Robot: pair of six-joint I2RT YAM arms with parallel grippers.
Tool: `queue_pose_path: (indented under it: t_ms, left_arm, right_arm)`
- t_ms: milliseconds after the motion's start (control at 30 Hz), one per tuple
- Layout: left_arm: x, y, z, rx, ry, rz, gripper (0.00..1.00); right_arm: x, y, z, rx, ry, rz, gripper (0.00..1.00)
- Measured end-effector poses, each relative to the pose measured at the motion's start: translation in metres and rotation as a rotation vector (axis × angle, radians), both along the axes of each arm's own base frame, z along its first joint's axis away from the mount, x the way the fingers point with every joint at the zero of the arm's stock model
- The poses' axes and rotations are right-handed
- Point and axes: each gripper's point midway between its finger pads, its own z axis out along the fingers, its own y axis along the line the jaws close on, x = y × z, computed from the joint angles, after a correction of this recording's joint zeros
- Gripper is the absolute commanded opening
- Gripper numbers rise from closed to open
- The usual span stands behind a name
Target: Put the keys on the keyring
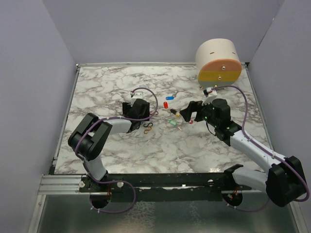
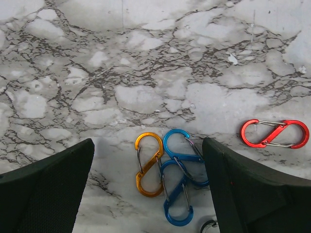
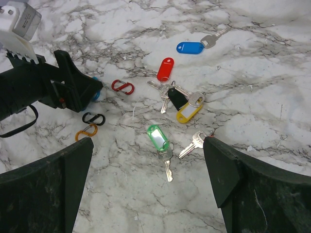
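The keyring is a bunch of S-shaped clips: an orange one [image 2: 148, 164] and two blue ones [image 2: 181, 167] lie on the marble between my left gripper's [image 2: 147, 155] open fingers, which hover above them. A red clip [image 2: 274, 133] lies apart to the right. From above, the clips [image 1: 148, 127] show just beside the left gripper [image 1: 139, 111]. The keys lie scattered: green tag [image 3: 158, 137], yellow tag [image 3: 188, 110], black tag, blue tag [image 3: 189, 47] and two red tags. My right gripper [image 3: 148, 145] hangs open over the green-tagged key, holding nothing.
A cream drum with an orange and yellow face [image 1: 219, 60] stands at the back right, a small white part [image 1: 210, 91] below it. Black [image 3: 93, 118] and orange [image 3: 86, 132] clips lie near the left gripper. Grey walls enclose the marble table [image 1: 112, 87].
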Motion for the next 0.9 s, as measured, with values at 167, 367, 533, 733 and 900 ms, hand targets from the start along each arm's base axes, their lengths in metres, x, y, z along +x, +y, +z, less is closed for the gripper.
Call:
queue_pose_path:
  t_ms: [167, 367, 533, 733, 900]
  left_arm:
    - [0.001, 0.006, -0.002, -0.04, 0.013, 0.022, 0.95]
    - [-0.003, -0.007, -0.004, -0.08, 0.027, -0.021, 0.95]
    - [-0.015, -0.035, -0.004, -0.086, 0.033, -0.1, 0.95]
    - [-0.024, -0.056, -0.004, -0.088, 0.033, -0.156, 0.95]
    - [-0.026, -0.062, -0.004, -0.092, 0.029, -0.169, 0.95]
  right_arm:
    - [0.0, 0.0, 0.0, 0.0, 0.0, 0.0, 0.98]
    - [0.0, 0.0, 0.0, 0.0, 0.0, 0.0, 0.98]
    - [0.0, 0.0, 0.0, 0.0, 0.0, 0.0, 0.98]
    - [0.0, 0.0, 0.0, 0.0, 0.0, 0.0, 0.98]
    - [0.0, 0.0, 0.0, 0.0, 0.0, 0.0, 0.98]
